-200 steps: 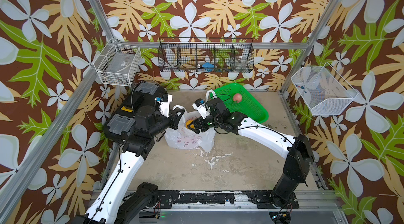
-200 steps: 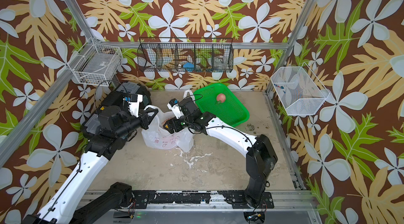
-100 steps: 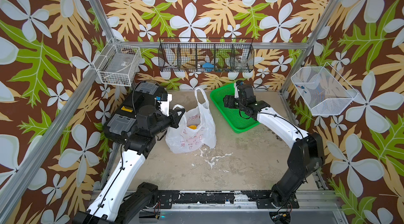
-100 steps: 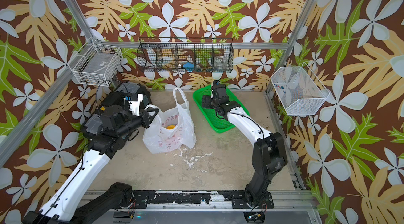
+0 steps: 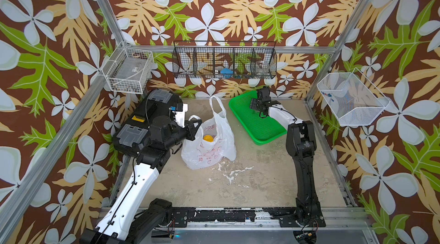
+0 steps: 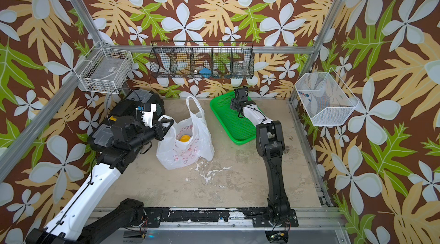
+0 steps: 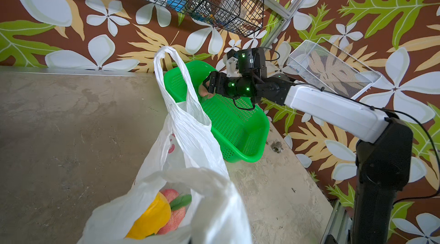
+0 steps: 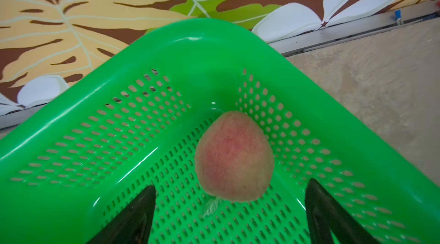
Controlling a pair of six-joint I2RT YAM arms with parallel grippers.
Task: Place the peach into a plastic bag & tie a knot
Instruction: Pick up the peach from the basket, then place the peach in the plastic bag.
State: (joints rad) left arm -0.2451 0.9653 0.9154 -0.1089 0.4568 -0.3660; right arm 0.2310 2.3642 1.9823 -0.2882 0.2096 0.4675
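Since a second ago the right arm has swung away from the plastic bag (image 5: 209, 150) to the green basket (image 5: 262, 133) in the upper middle of both top views, and the bag's far handle (image 5: 217, 104) now stands upright on its own. At the left of centre the left gripper (image 5: 198, 124) is pressed together on the bag's near handle, holding the mouth open. The bag sits on the table (image 5: 250, 183), near the middle of the frame, with a yellow item (image 7: 152, 214) and a pinkish fruit (image 7: 175, 216) inside. Just right of it lies the basket, tight against the back wall. The right gripper (image 5: 256, 107) reaches into the basket's far corner with its jaws spread wide. The peach (image 8: 234, 159) lies on the basket floor between and just ahead of the black fingers (image 8: 133, 219). They do not touch it yet.
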